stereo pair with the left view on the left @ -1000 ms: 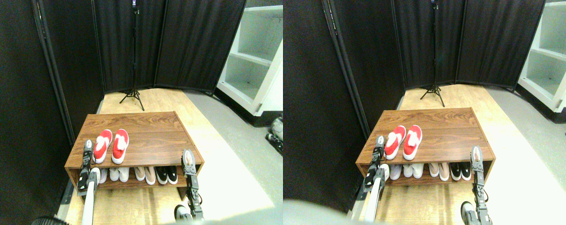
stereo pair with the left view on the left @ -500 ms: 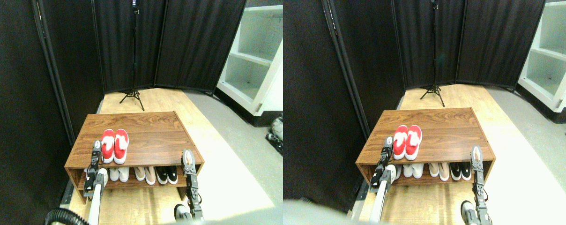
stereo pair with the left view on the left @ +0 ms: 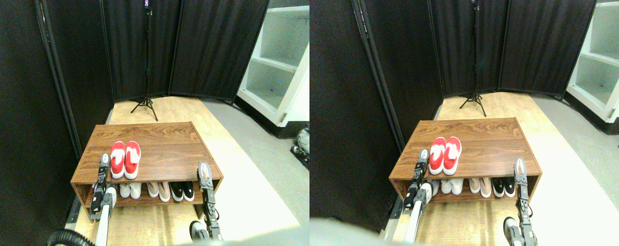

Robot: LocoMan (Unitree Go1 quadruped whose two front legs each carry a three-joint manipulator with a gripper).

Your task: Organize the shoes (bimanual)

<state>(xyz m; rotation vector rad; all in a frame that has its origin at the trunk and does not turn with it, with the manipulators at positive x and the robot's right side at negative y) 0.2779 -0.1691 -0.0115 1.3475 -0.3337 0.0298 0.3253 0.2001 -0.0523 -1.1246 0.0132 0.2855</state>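
The two red shoes [stereo pair with the left view on the left: 124,159] with white lining stand side by side, touching, on the left part of the wooden shoe rack's top [stereo pair with the left view on the left: 161,151], toes pointing away from me. My left gripper [stereo pair with the left view on the left: 103,163] is just left of the left shoe's heel, at the rack's front edge. My right gripper [stereo pair with the left view on the left: 204,173] is up at the rack's front right corner, well apart from the shoes.
Several white, beige and black shoes [stereo pair with the left view on the left: 156,190] line the rack's lower shelf. A tripod stand [stereo pair with the left view on the left: 146,105] rises behind the rack before black curtain panels [stereo pair with the left view on the left: 207,46]. A white shelf unit [stereo pair with the left view on the left: 279,66] stands at the right. A black curtain wall borders the left.
The left shoe was pushed right against the other one a second ago. Since half a second ago the left gripper has edged slightly back and the right gripper has shifted a little.
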